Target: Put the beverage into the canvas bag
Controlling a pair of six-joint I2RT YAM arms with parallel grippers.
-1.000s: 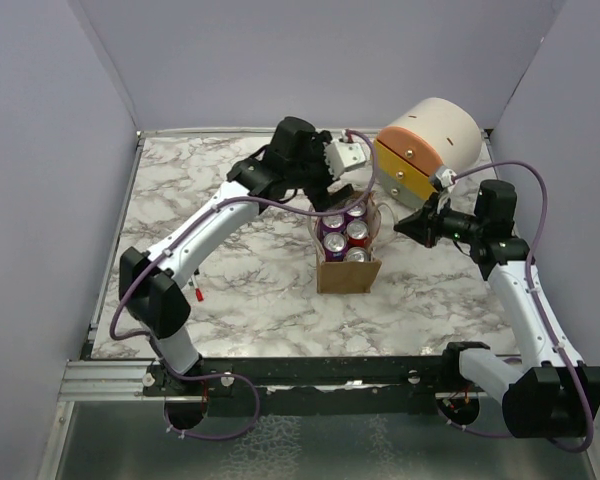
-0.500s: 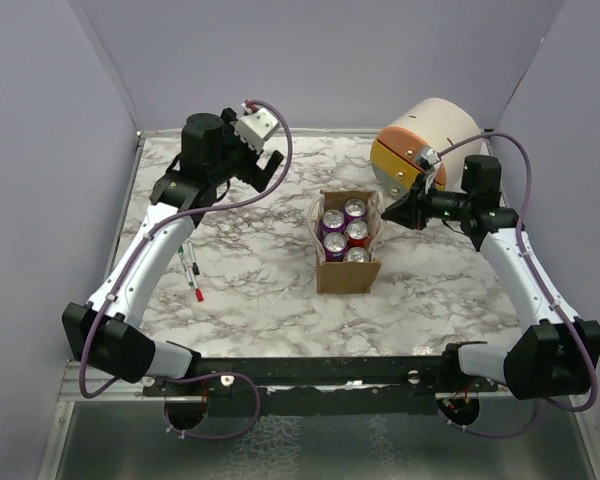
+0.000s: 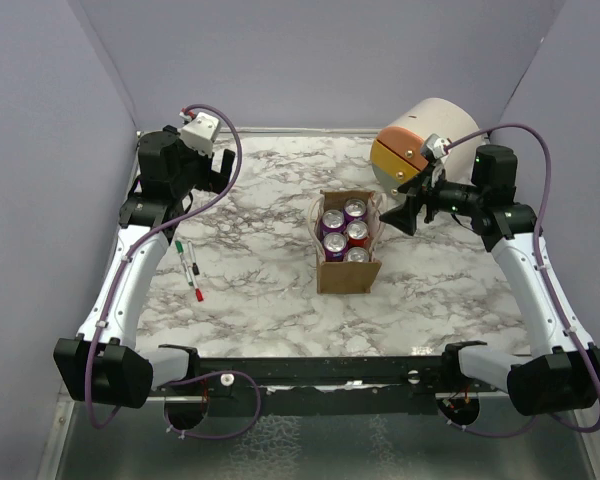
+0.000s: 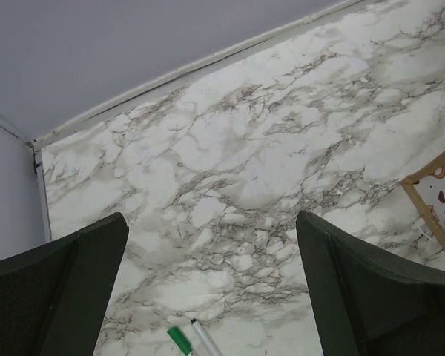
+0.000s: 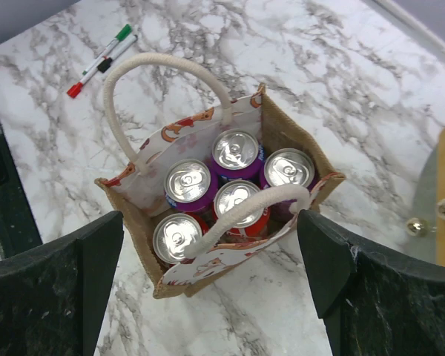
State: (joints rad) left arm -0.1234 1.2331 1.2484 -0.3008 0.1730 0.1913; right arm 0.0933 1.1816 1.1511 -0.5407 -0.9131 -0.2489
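Observation:
The canvas bag (image 3: 347,276) stands upright mid-table, tan-brown with two pale loop handles. Several beverage cans (image 3: 333,221), purple and red, stand upright inside it, tops showing. In the right wrist view the bag (image 5: 291,135) and its cans (image 5: 236,149) lie directly below my right gripper (image 5: 210,215), which is open and empty. From above, the right gripper (image 3: 407,216) hovers just right of the bag. My left gripper (image 3: 223,170) is far off at the back left, open and empty (image 4: 211,219), over bare marble.
A large cream-and-orange cylinder (image 3: 432,140) lies on its side at the back right, close behind the right gripper. Marker pens (image 3: 189,268) lie left of the bag, also visible under the left gripper (image 4: 187,341). Purple walls enclose the table.
The left arm has swung from just behind the bag to the back left corner. The right gripper has gone from shut to wide open beside the bag.

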